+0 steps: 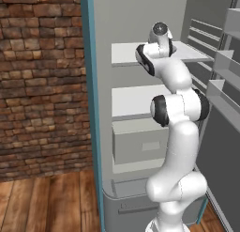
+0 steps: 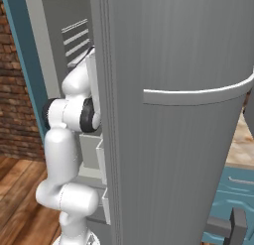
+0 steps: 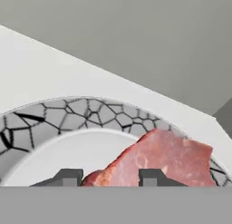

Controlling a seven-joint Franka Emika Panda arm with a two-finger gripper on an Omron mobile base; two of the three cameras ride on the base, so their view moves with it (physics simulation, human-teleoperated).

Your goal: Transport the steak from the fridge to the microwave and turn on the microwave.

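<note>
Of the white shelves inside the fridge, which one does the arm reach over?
The upper shelf. The arm's end passes over its right part, while the lower shelf, just above the pale drawer, lies under the elbow.

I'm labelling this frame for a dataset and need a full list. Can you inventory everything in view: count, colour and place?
steak: one, red-pink, lying on the plate, its near end between the finger tips.
plate: one, white centre with a grey crackle-pattern rim, on a white fridge shelf.
fridge: one, light grey with white shelves and a pale drawer, straight ahead, open.
fridge door: one, grey with a curved bar handle, swung open on the right; racks on its inner side.
brick wall: one, red-brown, left of the fridge.
floor: wooden, brown, lower left.
cupboard: teal, lower right behind the door.
arm: one, white with dark joints, reaching into the fridge.
hand: one, dark finger tips either side of the steak.
</note>
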